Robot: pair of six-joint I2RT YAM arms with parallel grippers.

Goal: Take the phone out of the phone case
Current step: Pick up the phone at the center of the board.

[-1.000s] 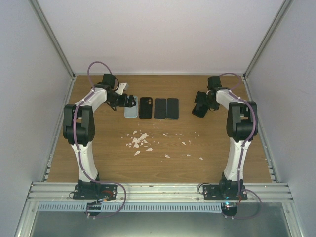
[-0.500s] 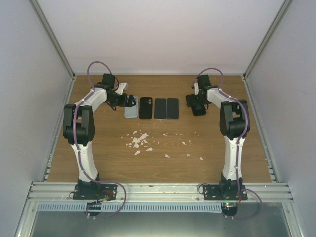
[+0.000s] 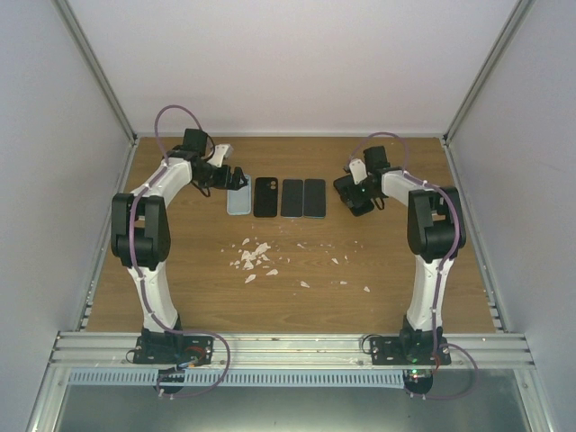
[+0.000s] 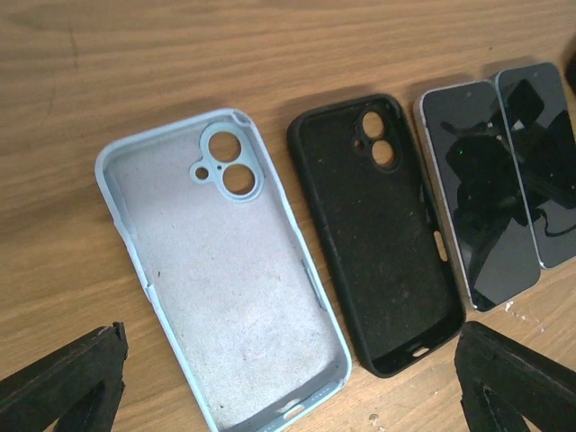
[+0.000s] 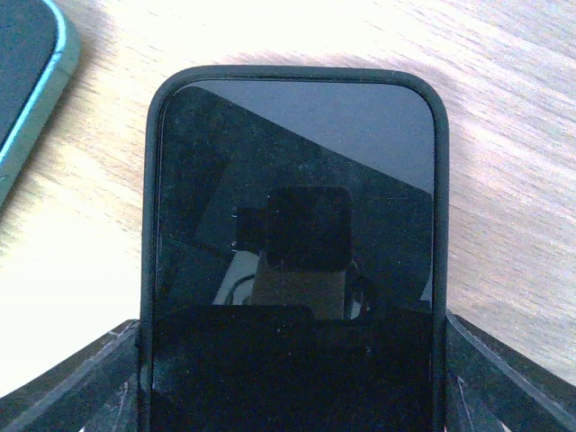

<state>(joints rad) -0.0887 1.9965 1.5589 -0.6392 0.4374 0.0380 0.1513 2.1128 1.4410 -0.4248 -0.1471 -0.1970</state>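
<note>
A phone in a dark case [image 5: 292,225] fills the right wrist view, screen up, low over the wood. My right gripper [image 5: 292,396] is shut on its lower part, with a finger [image 5: 72,387] on each side. In the top view that gripper [image 3: 356,196] sits just right of the row of phones. My left gripper [image 4: 288,387] is open and empty above an empty light blue case [image 4: 216,270]. In the top view it [image 3: 236,178] hovers at that case's far end [image 3: 238,202].
Right of the blue case lie an empty black case [image 4: 378,234] and two bare phones [image 4: 468,198] [image 4: 540,162], in a row [image 3: 292,197]. A teal-edged phone [image 5: 27,72] lies left of the held one. White scraps [image 3: 255,256] litter the table's middle.
My right gripper has moved left and down toward the row of phones and closed on the cased phone. My left gripper has risen slightly.
</note>
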